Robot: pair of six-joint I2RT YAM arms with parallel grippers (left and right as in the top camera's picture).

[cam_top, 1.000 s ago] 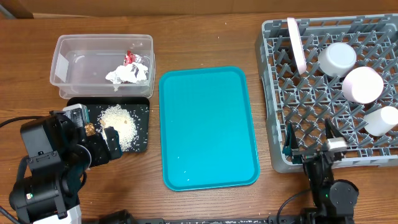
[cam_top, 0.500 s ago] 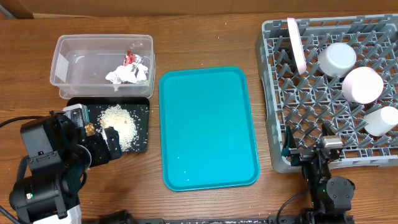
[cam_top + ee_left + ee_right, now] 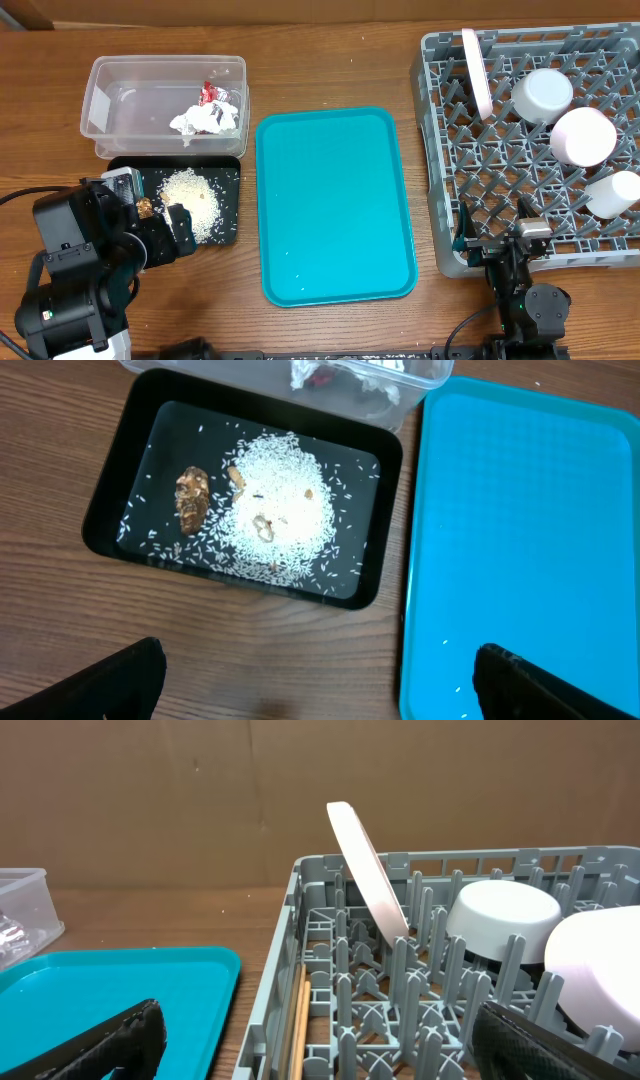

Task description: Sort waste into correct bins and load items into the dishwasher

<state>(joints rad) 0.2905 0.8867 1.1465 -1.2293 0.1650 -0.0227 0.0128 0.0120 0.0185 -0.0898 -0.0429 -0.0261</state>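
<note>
The clear tub (image 3: pixel 100 95) holds the crumpled white napkin (image 3: pixel 205 120) and the red-and-silver wrapper (image 3: pixel 210 93). The black tray (image 3: pixel 228 180) holds the rice (image 3: pixel 192 200) and the brown lump (image 3: pixel 192 497). The grey rack (image 3: pixel 445 150) holds the pink plate (image 3: pixel 474 70) on edge, white and pink bowls (image 3: pixel 583 135) and the chopsticks (image 3: pixel 298 1020) by its left wall. My left gripper (image 3: pixel 320 685) is open and empty over bare wood near the black tray (image 3: pixel 380 460). My right gripper (image 3: pixel 320 1040) is open and empty at the rack's front left corner (image 3: pixel 285 950).
A large teal serving tray (image 3: pixel 335 205) lies between the bins and the rack, with a few rice grains at its near edge. It also shows in the left wrist view (image 3: pixel 530 530) and the right wrist view (image 3: pixel 110 985). Cardboard stands behind the table.
The right arm lowered a little between the first two frames. Since then nothing has moved. The left arm is still.
</note>
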